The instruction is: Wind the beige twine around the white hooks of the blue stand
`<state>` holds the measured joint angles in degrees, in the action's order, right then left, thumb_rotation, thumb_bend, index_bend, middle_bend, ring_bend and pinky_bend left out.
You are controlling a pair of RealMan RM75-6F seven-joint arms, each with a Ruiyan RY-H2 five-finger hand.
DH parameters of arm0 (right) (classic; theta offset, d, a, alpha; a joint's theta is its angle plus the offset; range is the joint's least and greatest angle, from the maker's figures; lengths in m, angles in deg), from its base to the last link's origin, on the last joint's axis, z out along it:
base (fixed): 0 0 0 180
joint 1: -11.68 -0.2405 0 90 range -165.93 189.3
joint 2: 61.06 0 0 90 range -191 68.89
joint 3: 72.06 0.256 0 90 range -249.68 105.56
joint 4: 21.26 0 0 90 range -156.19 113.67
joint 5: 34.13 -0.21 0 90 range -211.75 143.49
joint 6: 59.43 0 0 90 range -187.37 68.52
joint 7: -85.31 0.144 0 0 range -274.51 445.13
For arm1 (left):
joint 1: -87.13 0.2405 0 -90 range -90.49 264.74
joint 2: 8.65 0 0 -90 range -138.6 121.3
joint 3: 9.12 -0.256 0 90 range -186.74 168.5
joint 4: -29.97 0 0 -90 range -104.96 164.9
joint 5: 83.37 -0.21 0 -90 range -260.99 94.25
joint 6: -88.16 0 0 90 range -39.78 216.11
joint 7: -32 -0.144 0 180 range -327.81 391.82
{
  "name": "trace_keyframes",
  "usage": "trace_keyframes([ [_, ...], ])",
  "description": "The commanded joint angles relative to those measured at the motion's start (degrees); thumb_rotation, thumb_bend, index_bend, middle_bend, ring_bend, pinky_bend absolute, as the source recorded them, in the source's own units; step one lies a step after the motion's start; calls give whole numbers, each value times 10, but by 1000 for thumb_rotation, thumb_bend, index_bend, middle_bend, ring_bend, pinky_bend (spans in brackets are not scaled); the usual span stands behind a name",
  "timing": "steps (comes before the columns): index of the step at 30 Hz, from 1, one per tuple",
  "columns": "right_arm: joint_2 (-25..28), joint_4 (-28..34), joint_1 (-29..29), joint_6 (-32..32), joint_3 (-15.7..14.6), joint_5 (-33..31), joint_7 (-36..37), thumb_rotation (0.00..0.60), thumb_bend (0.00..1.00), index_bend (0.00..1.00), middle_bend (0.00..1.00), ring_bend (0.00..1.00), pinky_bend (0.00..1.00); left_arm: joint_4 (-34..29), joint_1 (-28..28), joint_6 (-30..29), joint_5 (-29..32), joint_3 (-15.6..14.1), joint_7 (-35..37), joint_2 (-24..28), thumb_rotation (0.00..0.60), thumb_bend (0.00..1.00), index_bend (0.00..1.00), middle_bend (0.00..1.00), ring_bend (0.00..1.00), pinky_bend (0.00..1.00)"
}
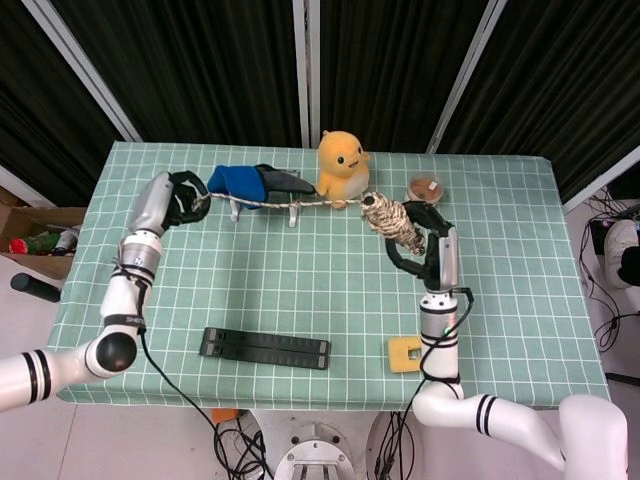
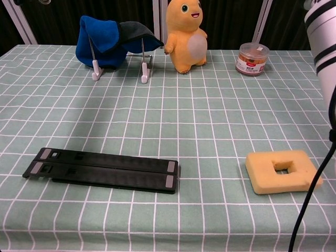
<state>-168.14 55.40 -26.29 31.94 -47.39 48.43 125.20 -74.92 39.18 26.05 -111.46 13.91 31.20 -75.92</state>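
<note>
The blue stand [image 1: 245, 183] stands at the back left of the table, draped in blue and dark cloth, with white hooks [image 1: 292, 216] at its feet. In the chest view the stand [image 2: 113, 35] and its hooks [image 2: 144, 74] show plainly, with no twine on them. My left hand [image 1: 183, 197] pinches the end of the beige twine [image 1: 300, 205] just left of the stand. The strand runs taut and nearly level across the stand's front to a wound ball [image 1: 388, 218]. My right hand [image 1: 420, 245] grips that ball, raised beside the plush toy.
A yellow plush toy [image 1: 343, 168] stands right of the stand, and a small jar [image 1: 425, 189] is further right. A black strip [image 2: 102, 169] lies near the front edge. A yellow foam block with a hole [image 2: 283, 170] lies at front right. My right forearm [image 2: 323, 37] shows at the chest view's upper right edge.
</note>
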Motion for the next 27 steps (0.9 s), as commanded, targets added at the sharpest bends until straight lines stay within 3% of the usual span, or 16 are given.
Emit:
trace_keyframes([
  [1, -11, -19, -18, -32, 24, -30, -11, 600, 681, 811, 623, 563, 768, -88, 43, -85, -100, -12, 0, 12, 600, 397, 831, 785, 678, 739],
  [6, -38, -60, -46, -63, 41, -52, -22, 600, 684, 811, 623, 563, 768, -166, 65, -169, -224, -30, -45, 5, 600, 397, 831, 786, 678, 738],
  [14, -67, -112, -85, -100, 57, -68, -44, 600, 696, 811, 623, 563, 768, -245, 65, -196, -343, -56, -136, -4, 600, 396, 830, 784, 678, 734],
  [19, -70, -127, -107, -119, 55, -63, -68, 600, 697, 811, 623, 563, 768, -267, 52, -185, -368, -52, -170, -15, 600, 397, 828, 784, 677, 733],
  [27, -84, -155, -143, -149, 32, -45, -128, 600, 709, 811, 626, 566, 768, -259, -11, -151, -321, 9, -205, -51, 600, 396, 826, 782, 674, 729],
])
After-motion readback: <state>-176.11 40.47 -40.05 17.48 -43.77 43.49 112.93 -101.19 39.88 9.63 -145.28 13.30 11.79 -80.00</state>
